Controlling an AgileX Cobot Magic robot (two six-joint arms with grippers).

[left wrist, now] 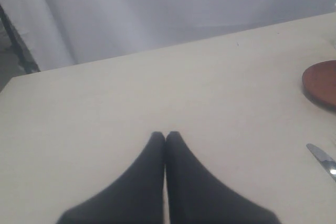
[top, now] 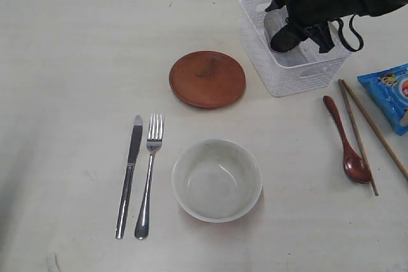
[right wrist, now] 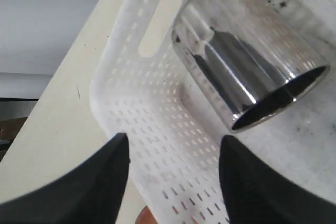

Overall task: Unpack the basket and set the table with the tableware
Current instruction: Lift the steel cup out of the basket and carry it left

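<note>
The white basket (top: 294, 73) stands at the table's far right. Inside it the steel cup (right wrist: 247, 51) lies on its side, mostly hidden behind the arm in the exterior view. My right gripper (right wrist: 174, 139) hangs open over the basket's perforated wall (right wrist: 152, 103), short of the cup and holding nothing; the exterior view shows it above the basket (top: 290, 33). Set out on the table (top: 76, 62) are the plate (top: 207, 79), bowl (top: 217, 179), knife (top: 131, 173), fork (top: 149, 173), spoon (top: 347, 141) and chopsticks (top: 360, 132). My left gripper (left wrist: 166, 135) is shut and empty above bare tabletop.
A blue chip bag (top: 392, 93) lies at the right edge beside the chopsticks. In the left wrist view the plate's rim (left wrist: 323, 82) and the knife's tip (left wrist: 323, 158) show at one side. A pale curtain hangs behind the table's far edge.
</note>
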